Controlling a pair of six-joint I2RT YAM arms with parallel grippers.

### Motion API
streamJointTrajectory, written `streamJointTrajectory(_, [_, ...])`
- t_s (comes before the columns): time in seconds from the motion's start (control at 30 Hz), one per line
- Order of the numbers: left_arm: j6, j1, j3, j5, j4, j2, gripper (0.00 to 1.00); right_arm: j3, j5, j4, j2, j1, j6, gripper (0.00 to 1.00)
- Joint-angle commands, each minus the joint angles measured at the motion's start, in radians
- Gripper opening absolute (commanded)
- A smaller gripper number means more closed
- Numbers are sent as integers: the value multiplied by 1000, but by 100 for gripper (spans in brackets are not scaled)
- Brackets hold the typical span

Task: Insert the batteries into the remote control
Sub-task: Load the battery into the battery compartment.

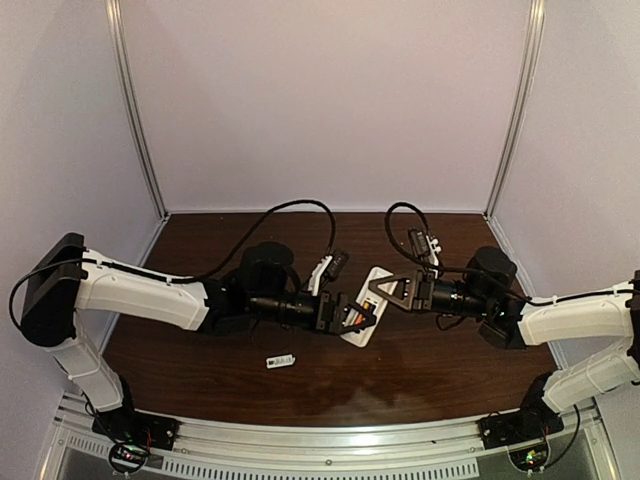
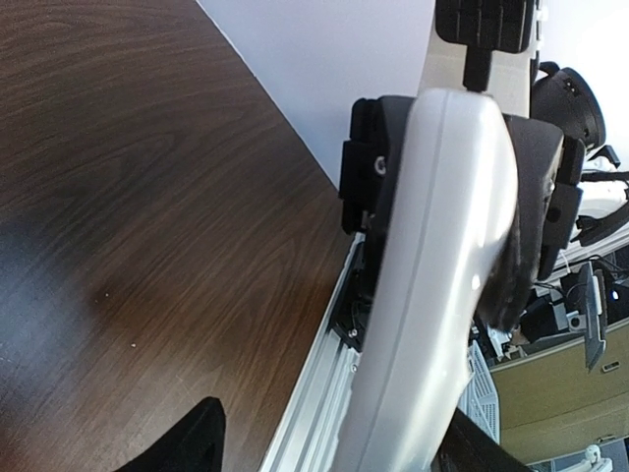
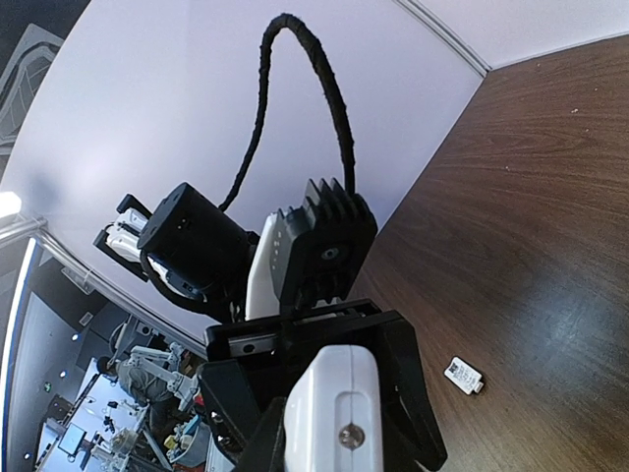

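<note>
**Operator:** What sits closest?

**Spotter:** The remote control [image 3: 332,418]; its white end fills the bottom of your right wrist view. Your right gripper [image 1: 379,290] is clenched on it, holding it above the middle of the table [image 1: 450,360].

**Operator:** And my left?

**Spotter:** Your left gripper [image 1: 356,318] has its jaws spread around the remote's near-left end, and one finger [image 2: 192,444] stands clear of the casing. Two specks of orange-red, most likely two batteries, show there. They're too small to tell whether they are seated.

**Operator:** Anything further out?

**Spotter:** A small white cover piece [image 1: 281,361] lies flat on the table, near and left of your grippers.
</note>
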Motion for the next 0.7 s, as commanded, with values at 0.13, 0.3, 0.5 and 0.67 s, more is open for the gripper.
streamJointTrajectory(0.13, [-5, 28, 32, -29, 54, -34, 72, 29, -7, 2, 4, 16, -30, 0])
streamJointTrajectory(0.3, [-8, 36, 35, -29, 56, -33, 69, 25, -4, -1, 8, 18, -32, 0])
streamJointTrajectory(0.5, [-19, 39, 34, -28, 65, -32, 69, 32, -4, -1, 25, 21, -33, 0])
streamJointTrajectory(0.67, [-26, 43, 27, -39, 58, -33, 65, 33, -6, 15, 31, 24, -28, 0])
